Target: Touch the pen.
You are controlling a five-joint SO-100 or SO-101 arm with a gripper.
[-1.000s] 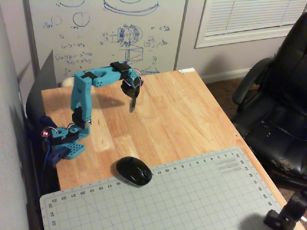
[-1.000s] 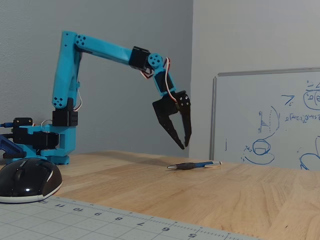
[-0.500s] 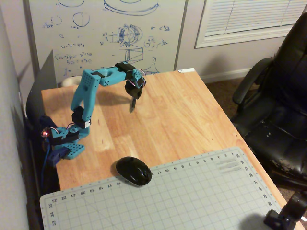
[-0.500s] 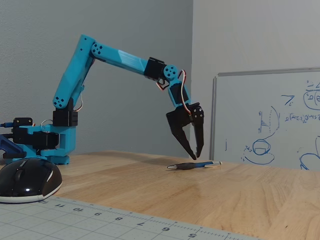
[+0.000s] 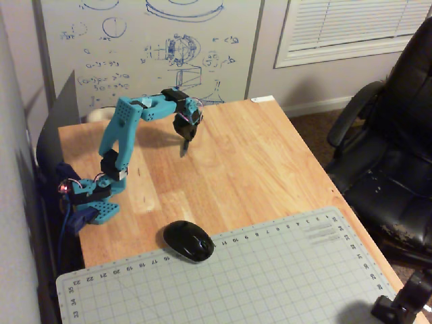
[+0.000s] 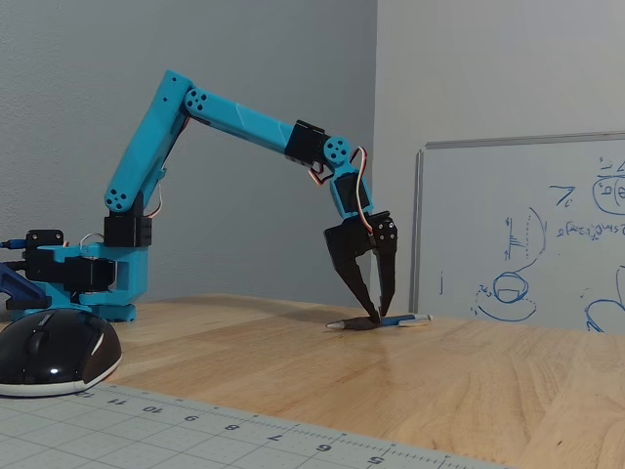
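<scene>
The pen [image 6: 405, 319] is thin and dark blue with a lighter end. It lies flat on the wooden table [image 6: 293, 342], in front of the whiteboard. My gripper [image 6: 379, 315] points down at a slant, with its fingertips resting on the middle of the pen. The dark jaws converge to a narrow point and hold nothing. In a fixed view from above, the gripper [image 5: 183, 150] hangs over the middle of the table's far half. There the pen cannot be told apart from the fingers.
A black computer mouse [image 5: 189, 241] sits at the far edge of a grey cutting mat [image 5: 270, 277] and also shows in a low fixed view [image 6: 54, 352]. The arm's base [image 5: 94, 202] is at the table's left. An office chair [image 5: 391, 155] stands to the right.
</scene>
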